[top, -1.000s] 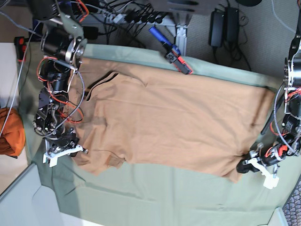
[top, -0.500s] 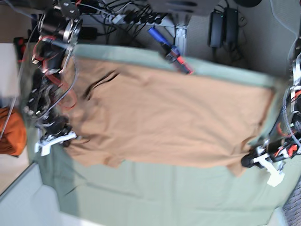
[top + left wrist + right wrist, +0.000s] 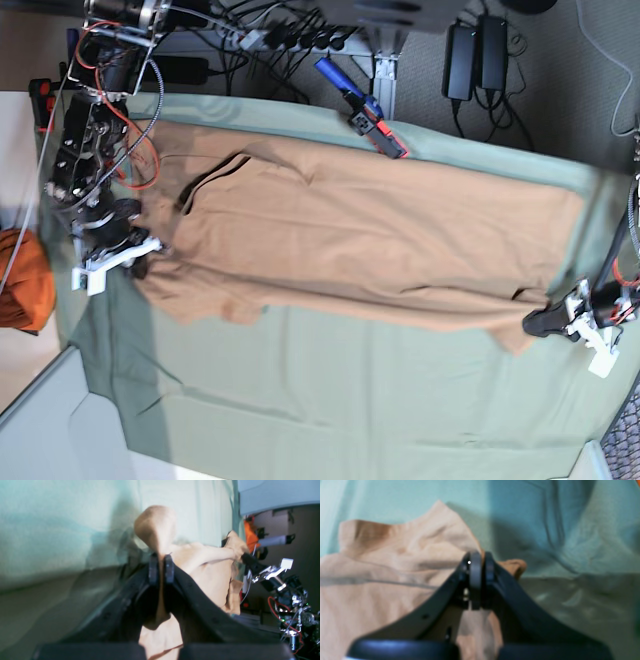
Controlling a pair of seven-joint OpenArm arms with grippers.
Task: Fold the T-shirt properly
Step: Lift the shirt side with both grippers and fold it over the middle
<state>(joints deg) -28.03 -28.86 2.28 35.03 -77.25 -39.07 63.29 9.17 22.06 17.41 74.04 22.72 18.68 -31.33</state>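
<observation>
T-shirt (image 3: 370,245) lying stretched across green cloth (image 3: 330,400) covering tabletop; left hand (image 3: 545,322) pinching T-shirt's corner, fingers (image 3: 153,567) pressing together on fabric; right hand (image 3: 150,258) pinching opposite corner near sleeve; orange bundle (image 3: 25,280) sitting beside tabletop.

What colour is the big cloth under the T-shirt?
The table cloth is pale sage green. It shows best in the base view, spread under the tan-orange T-shirt.

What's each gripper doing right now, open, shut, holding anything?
Left gripper: shut, pinching an edge of the T-shirt.
Right gripper: shut, clamped on the T-shirt at its other end.
</observation>
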